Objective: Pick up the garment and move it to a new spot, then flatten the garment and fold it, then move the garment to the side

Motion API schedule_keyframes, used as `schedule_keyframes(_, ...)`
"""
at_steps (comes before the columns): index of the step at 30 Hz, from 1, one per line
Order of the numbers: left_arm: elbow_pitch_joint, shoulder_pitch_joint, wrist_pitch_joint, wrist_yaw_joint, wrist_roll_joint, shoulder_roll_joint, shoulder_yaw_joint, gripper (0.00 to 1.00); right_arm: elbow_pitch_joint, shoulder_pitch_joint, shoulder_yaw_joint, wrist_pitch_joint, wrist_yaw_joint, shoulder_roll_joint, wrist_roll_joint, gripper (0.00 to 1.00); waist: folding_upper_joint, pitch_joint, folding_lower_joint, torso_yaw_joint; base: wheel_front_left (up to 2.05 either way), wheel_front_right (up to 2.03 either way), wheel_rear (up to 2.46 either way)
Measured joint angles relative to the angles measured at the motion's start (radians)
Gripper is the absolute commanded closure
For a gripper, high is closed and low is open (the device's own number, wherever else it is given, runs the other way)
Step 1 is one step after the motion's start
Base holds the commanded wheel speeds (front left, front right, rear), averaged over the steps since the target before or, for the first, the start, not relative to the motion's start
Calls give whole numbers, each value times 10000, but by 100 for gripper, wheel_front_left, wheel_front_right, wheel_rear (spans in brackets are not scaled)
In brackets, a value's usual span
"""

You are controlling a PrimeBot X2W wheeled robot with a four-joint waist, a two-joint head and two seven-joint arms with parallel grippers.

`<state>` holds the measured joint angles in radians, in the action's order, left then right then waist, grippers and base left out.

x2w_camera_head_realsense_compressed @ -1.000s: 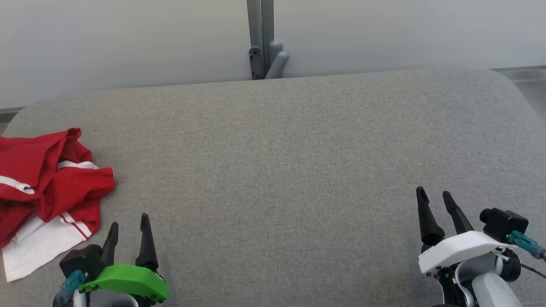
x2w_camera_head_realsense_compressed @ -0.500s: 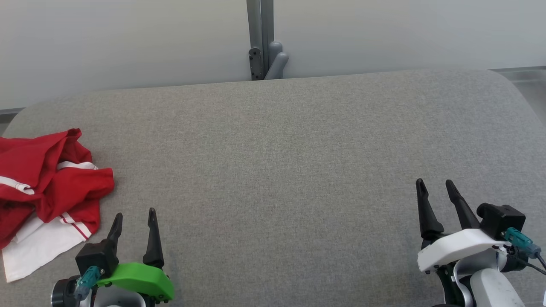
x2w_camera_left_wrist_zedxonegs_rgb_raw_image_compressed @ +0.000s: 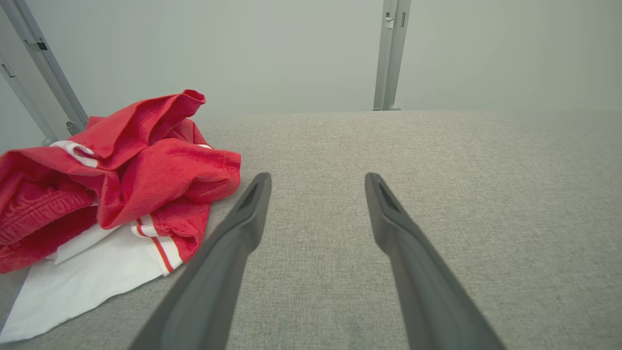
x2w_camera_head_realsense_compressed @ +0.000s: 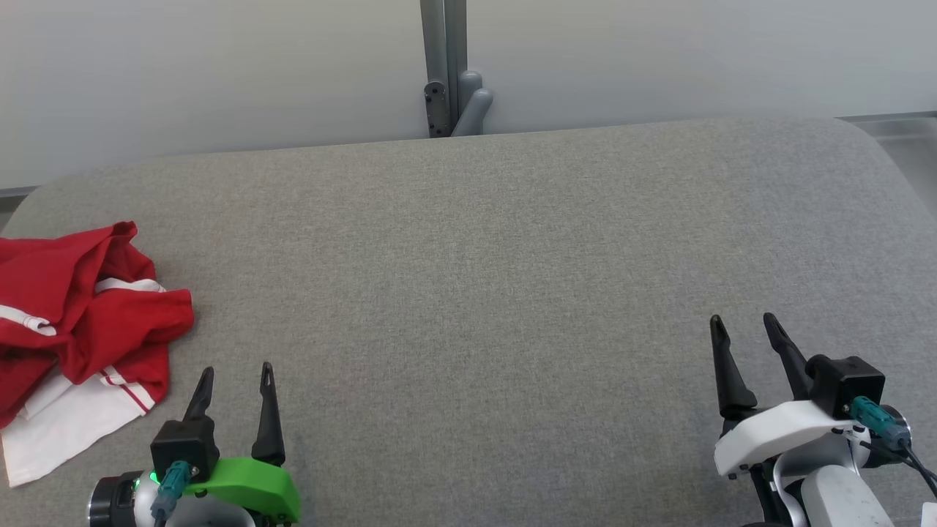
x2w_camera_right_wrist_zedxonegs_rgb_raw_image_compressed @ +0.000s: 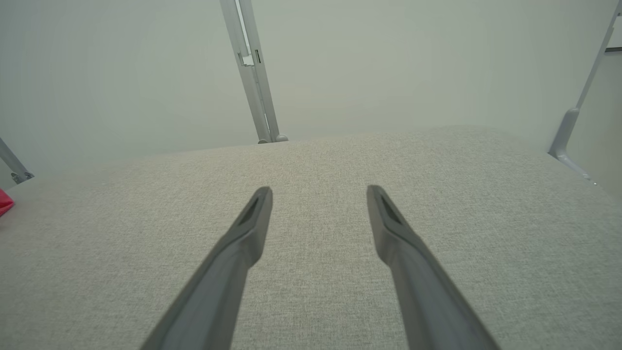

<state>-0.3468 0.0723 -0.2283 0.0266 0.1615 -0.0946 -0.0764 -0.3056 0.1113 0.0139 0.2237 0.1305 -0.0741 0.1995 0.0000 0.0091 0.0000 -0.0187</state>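
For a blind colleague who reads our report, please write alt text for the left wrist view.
A crumpled red and white garment lies on a grey padded surface, just left of the open, empty left gripper. Behind stands a pale wall with a grey metal post.

Garment (x2w_camera_head_realsense_compressed: 80, 315), nine o'clock: soft knit cloth, red, matt; white striped trim and a smooth white cloth panel.
Surface (x2w_camera_head_realsense_compressed: 468, 278): grey woven fabric cover, matt, slightly coarse.
Left pincer (x2w_camera_head_realsense_compressed: 238, 368), seven o'clock: dark matt plastic fingers (x2w_camera_head_realsense_compressed: 268, 417); green shell (x2w_camera_head_realsense_compressed: 245, 483), smooth plastic, slight sheen.
Right pincer (x2w_camera_head_realsense_compressed: 741, 318), five o'clock: fingers of the same dark matt plastic; white shell (x2w_camera_head_realsense_compressed: 768, 432), smooth plastic.
Post (x2w_camera_head_realsense_compressed: 438, 66), twelve o'clock: grey metal, satin.
Wall panel (x2w_camera_head_realsense_compressed: 219, 73): pale, smooth, matt.
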Motion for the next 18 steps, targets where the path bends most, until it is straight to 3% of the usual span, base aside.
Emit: schedule_keyframes(18, -148, -4, -297, 2, -1053, 109, 309, 0, 8, 9, 113, 341, 0, 36, -1292, 0, 0, 69, 0, -32, 0, 0, 0)
